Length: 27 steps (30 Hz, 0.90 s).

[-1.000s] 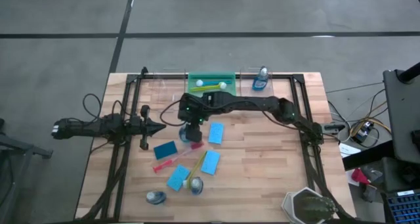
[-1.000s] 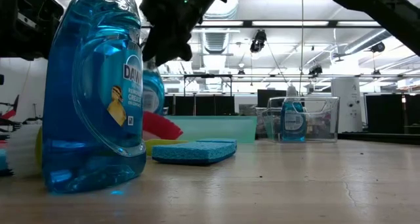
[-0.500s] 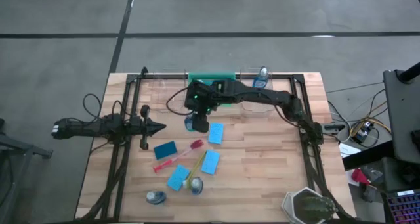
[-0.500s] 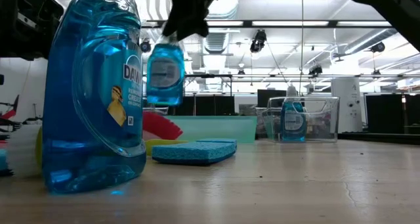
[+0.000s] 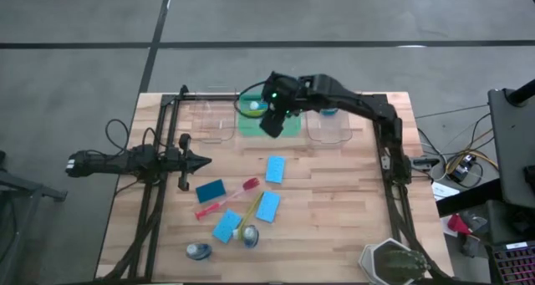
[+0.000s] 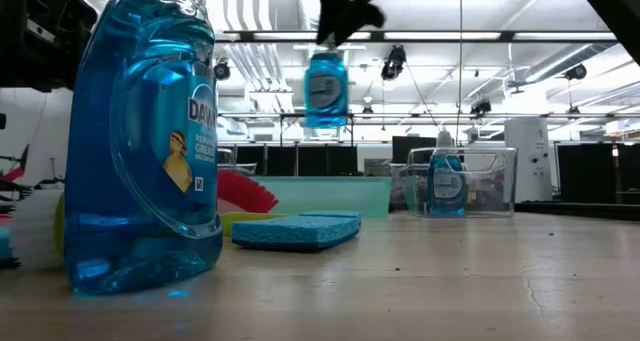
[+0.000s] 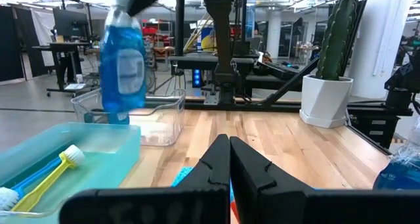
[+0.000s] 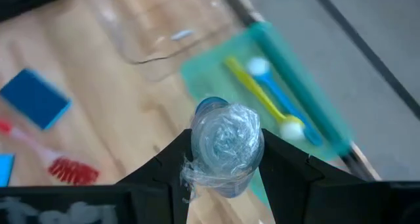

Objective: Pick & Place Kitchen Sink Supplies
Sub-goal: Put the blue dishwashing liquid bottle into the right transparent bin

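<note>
Bottle in transit toward the bins

High view: the right claw (image 5: 272, 118) hung over the green bin (image 5: 269, 119); four sponges (image 5: 275, 169) and two bottles lay on the worktop (image 5: 334, 201). Low view: it gripped a bottle (image 6: 326, 89) aloft. Left wrist view: the left claw (image 7: 229, 159) was closed, empty. Next, likely a carry to the clear bin (image 5: 328, 126).

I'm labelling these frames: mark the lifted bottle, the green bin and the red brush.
lifted bottle (image 6: 326, 90), low view, on its label.
green bin (image 5: 248, 125), high view, on its front-left floor.
red brush (image 5: 224, 200), high view, mid-handle.
</note>
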### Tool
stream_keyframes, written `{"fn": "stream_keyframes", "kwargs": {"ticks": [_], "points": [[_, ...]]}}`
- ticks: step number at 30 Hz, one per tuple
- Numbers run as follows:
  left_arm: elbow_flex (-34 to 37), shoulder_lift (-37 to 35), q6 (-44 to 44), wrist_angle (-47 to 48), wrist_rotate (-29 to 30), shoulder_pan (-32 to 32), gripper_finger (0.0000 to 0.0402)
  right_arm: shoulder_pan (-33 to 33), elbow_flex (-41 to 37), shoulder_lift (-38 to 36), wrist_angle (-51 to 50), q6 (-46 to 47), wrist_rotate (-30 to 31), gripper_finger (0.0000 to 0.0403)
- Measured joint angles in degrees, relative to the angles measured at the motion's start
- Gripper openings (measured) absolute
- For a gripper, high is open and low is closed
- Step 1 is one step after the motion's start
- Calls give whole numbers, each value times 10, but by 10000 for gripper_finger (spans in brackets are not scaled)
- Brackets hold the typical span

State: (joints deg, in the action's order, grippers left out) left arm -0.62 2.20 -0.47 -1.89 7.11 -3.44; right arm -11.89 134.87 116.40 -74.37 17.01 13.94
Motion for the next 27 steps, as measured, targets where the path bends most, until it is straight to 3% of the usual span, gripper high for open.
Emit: {"fn": "stream_keyframes", "kwargs": {"ticks": [12,20,27], "points": [[0,0,0,0,0,0,3,-45,0,-39,-160,195,111,143],[0,1,0,0,0,0,3,-70,-1,-40,-156,264,132,144],[0,1,0,0,0,0,3,-85,-1,-40,-156,333,201,143]]}}
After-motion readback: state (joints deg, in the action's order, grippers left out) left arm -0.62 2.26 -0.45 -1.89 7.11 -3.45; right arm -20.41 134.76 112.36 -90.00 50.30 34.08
